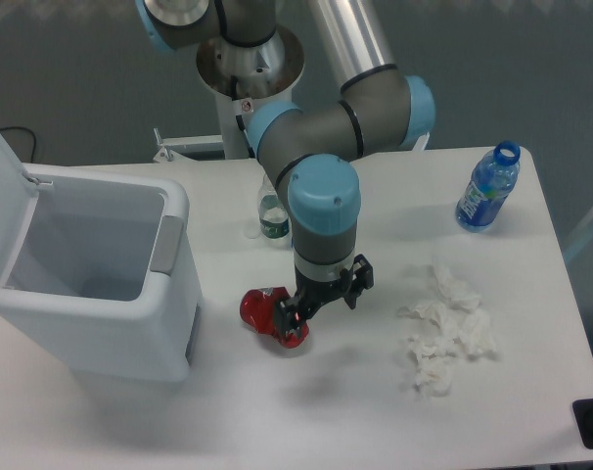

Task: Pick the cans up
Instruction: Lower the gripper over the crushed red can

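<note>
Arm bent low — gripper (317, 304) jaws spread.

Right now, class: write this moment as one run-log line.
phase: reaching | gripper: open, over can | can: red, on table, not lifted | bin: lid open

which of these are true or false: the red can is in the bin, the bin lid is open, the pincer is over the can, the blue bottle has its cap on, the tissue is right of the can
1. The red can lies inside the white bin. False: it lies on the table beside the bin.
2. The bin lid is open. True.
3. The pincer is at the can. True.
4. The blue-labelled bottle is capped. True.
5. The crumpled tissue lies right of the can in the picture. True.
</note>
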